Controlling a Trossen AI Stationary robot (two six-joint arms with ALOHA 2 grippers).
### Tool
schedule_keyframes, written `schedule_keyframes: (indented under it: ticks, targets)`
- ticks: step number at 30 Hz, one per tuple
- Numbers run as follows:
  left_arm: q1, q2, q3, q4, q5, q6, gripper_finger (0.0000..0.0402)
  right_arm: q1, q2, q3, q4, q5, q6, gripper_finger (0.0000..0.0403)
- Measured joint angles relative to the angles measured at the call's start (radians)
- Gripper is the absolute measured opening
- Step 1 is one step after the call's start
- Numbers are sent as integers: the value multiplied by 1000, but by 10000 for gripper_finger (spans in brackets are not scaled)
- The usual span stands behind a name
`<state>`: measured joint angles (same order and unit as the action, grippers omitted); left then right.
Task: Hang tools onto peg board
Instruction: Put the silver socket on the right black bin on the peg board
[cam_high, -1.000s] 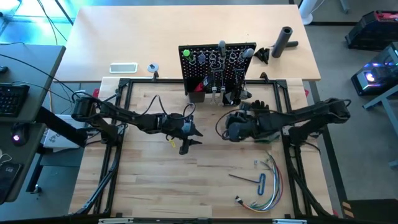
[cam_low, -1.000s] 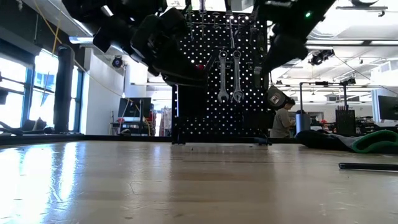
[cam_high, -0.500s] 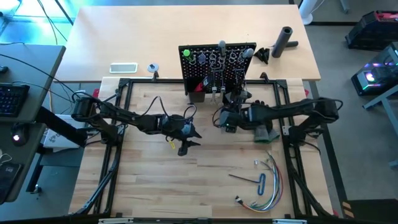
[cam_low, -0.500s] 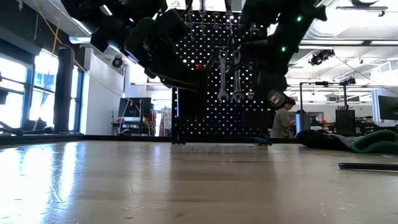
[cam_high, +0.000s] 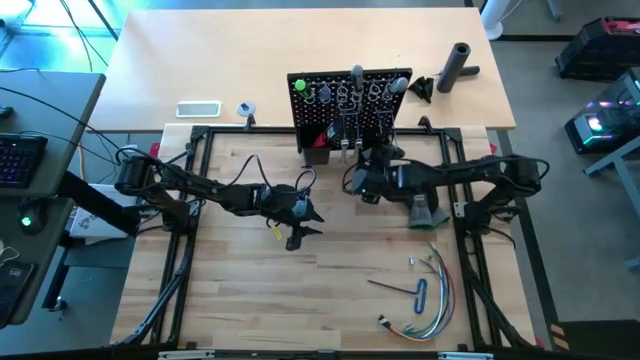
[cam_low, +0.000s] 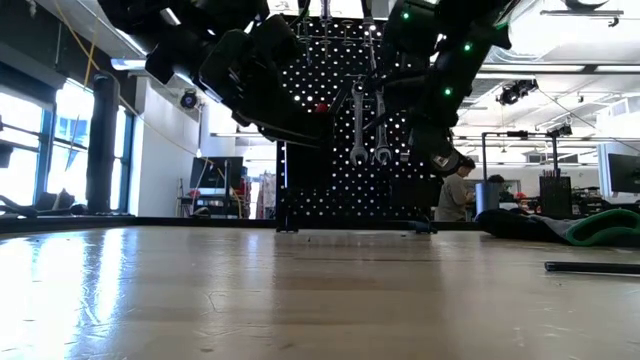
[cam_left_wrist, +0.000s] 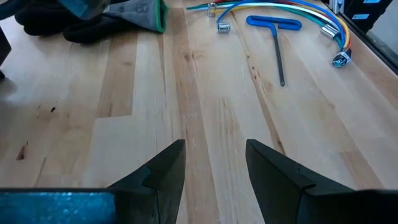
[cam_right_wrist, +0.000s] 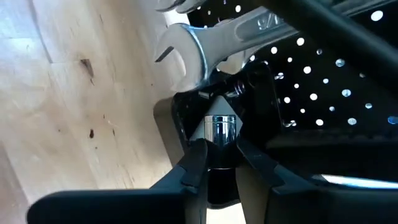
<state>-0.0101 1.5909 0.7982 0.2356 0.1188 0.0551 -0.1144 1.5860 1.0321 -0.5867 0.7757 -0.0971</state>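
The work surface is a light wooden table (cam_high: 330, 300) of butcher-block planks, edged by a black metal frame (cam_high: 185, 250); the black peg board (cam_high: 345, 110) stands upright on its base at the far edge; a black glove (cam_high: 420, 205) lies right of centre; nearer the front right lie a blue-handled hex key (cam_high: 405, 290) and, just beside it, a bundle of coloured wires (cam_high: 435, 300); a second pale tabletop (cam_high: 200, 50) behind carries a white phone (cam_high: 198, 109) and a black cylinder (cam_high: 458, 66).

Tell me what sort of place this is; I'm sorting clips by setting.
Probably a robotics lab or workshop. A black peg board hung with wrenches stands on a wooden table; beyond are a keyboard on a side desk and a person among other workstations.
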Motion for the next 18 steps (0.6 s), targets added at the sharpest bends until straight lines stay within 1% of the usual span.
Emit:
schedule_keyframes:
  ticks: [9,15,18]
  targets:
    - [-4,0,0,-1,0,-17,161,-63,18,0,37,-48,-24,48]
    - [-5,0,0,-6,1,-19,161,-83,81,0,40,-55,-31,48]
    - [-5,0,0,-7,1,-18,161,-82,111,0,43,-40,-25,48]
